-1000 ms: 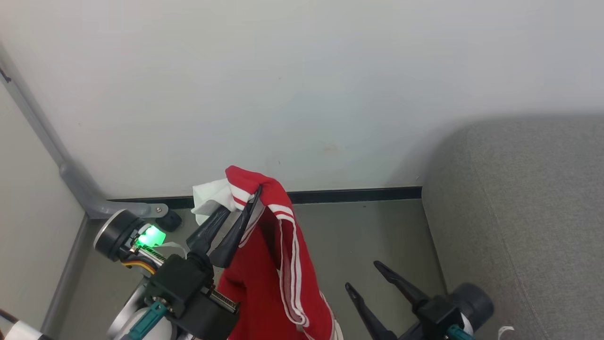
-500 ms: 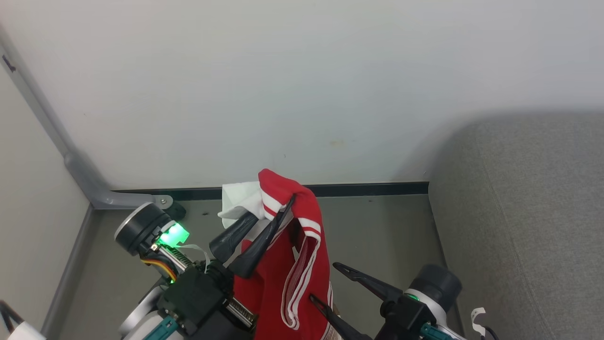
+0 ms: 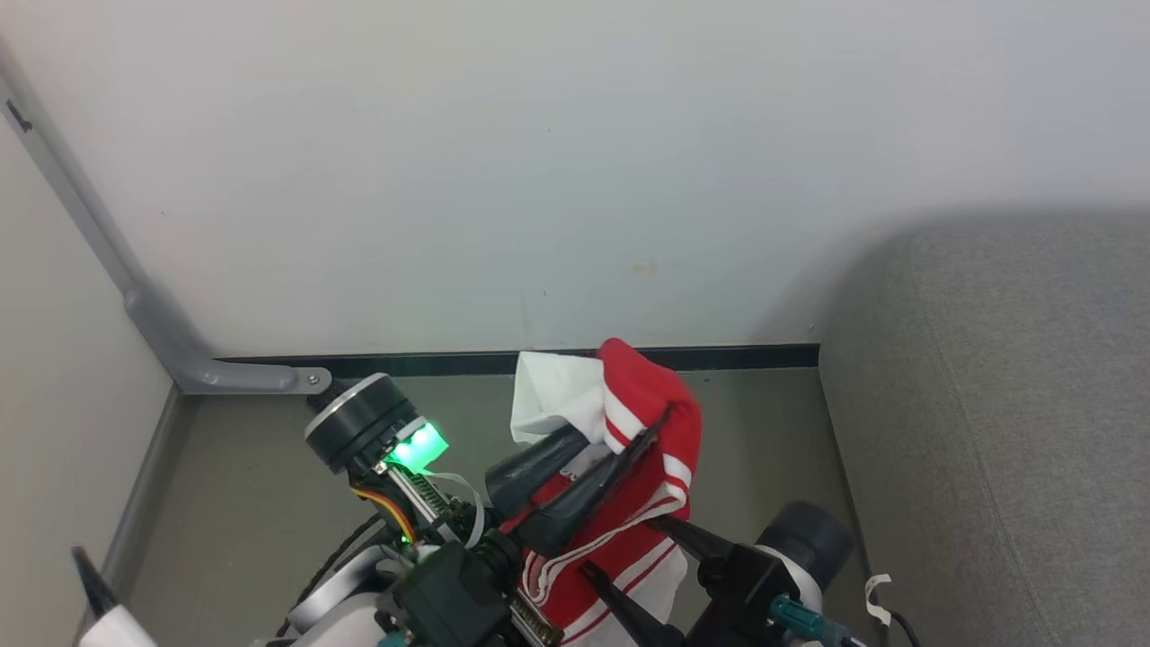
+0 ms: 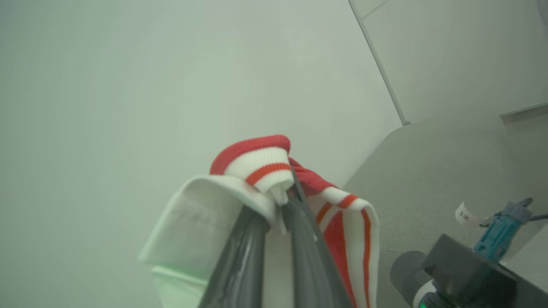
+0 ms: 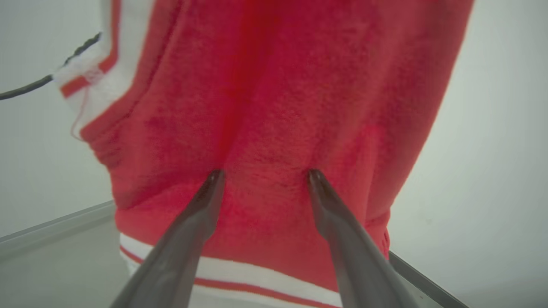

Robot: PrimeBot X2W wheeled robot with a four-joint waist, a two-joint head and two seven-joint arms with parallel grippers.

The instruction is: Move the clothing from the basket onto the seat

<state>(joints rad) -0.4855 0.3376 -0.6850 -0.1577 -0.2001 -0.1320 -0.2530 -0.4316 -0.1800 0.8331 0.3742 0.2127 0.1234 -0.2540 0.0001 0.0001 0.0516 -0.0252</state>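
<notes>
Left claw (image 3: 626, 422) shifted rightward, pinching fleecy red clothing (image 3: 672, 454)

L gripper (image 3: 626, 422) mid-frame in head view, raised, fingers angled up and to the R, clamped together on clothing (image 3: 640, 382) near the tips; green wrist LED lit. R gripper (image 3: 620, 544) just below and to the R, fingers spread apart, pointing up-left, tips against the fabric, not pinching.
</notes>
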